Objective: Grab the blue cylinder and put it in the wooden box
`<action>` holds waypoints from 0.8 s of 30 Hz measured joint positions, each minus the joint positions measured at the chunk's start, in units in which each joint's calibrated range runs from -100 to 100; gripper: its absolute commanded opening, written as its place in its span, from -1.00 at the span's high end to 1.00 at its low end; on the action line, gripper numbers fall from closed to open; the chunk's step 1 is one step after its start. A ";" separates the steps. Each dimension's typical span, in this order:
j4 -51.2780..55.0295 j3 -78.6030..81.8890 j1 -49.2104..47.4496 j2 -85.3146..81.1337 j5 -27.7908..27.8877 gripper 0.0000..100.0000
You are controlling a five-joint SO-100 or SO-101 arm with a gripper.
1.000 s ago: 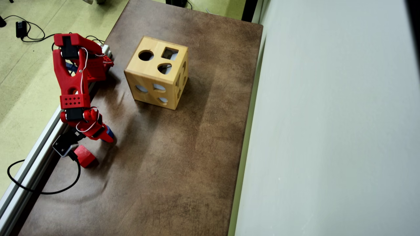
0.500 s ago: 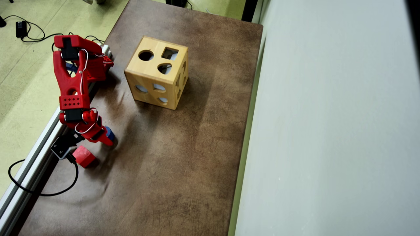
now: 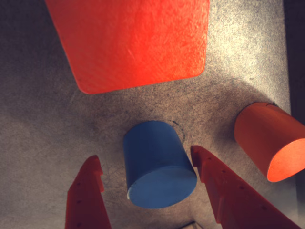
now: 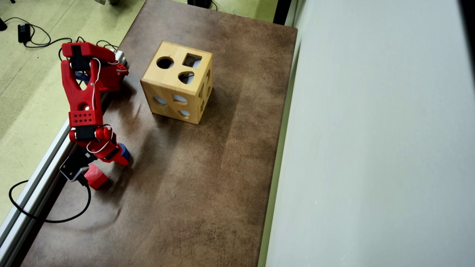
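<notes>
My pincer (image 3: 147, 171) stood open astride the blue cylinder (image 3: 157, 164), low-centre in the wrist view, both fingers clear of it. Nothing was grasped yet; lifting and carrying to the wooden box (image 4: 177, 87), upper-centre overhead on the tabletop (image 4: 207, 178), remained.

My wrist view is dim and warm-tinted, darkest at upper left, close objects slightly soft. My overhead view is bright, evenly lit, sharp, with soft shadows.
</notes>
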 measured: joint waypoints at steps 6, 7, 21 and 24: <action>0.00 0.00 0.00 0.00 0.10 0.48; 0.00 0.00 0.00 0.00 0.20 0.51; 0.00 0.00 0.00 0.00 0.24 0.54; 0.00 0.00 0.00 0.00 0.24 0.54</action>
